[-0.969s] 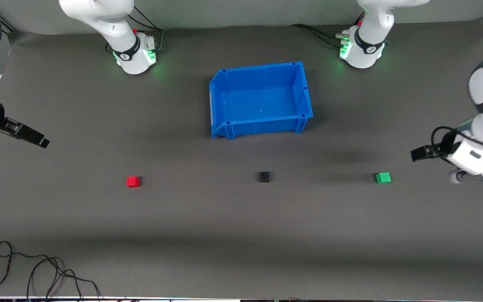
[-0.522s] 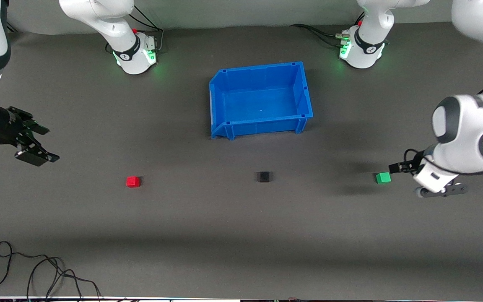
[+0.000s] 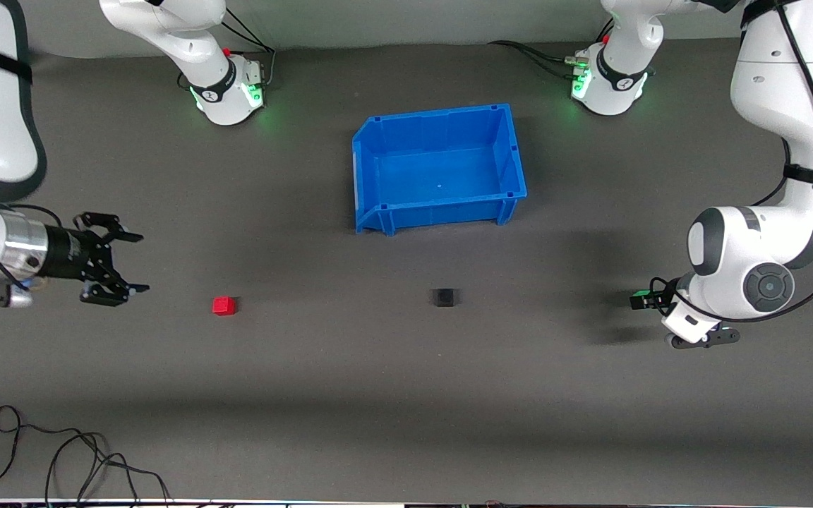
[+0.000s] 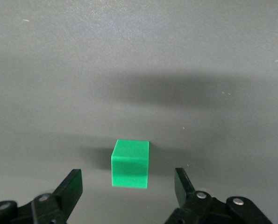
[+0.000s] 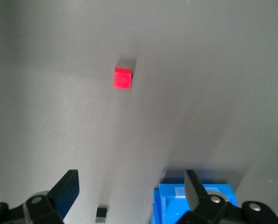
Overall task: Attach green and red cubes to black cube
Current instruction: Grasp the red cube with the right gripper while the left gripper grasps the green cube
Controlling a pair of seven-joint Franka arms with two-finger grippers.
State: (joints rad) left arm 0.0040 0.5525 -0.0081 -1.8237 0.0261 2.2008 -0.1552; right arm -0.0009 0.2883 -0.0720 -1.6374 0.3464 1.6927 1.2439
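Open room: the dark worktop (image 3: 392, 395) is bare between the three cubes, and between them and the edge nearest the front camera, apart from a loose cable (image 3: 61, 451) at the corner toward the right arm's end.
Blue bin (image 3: 439, 168): sits mid-worktop, farther from the front camera than the cubes.
Red cube (image 3: 223, 305): bright, plain, lying free toward the right arm's end; also seen in the right wrist view (image 5: 122, 78).
Black cube (image 3: 444, 297): matte, same size, alone in the middle of the row, well apart from both coloured cubes.
Green cube (image 4: 130, 164): bright, plain, on the worktop toward the left arm's end; in the front view only a sliver (image 3: 641, 292) shows beside the tool.
Right tool (image 3: 128, 262): fingers spread wide, high above the worktop and well short of the red cube, not touching.
Left tool (image 4: 129, 186): fingers spread, one on each side of the green cube, gaps visible both sides.
Hidden: the left arm's wrist covers most of its tool in the front view.
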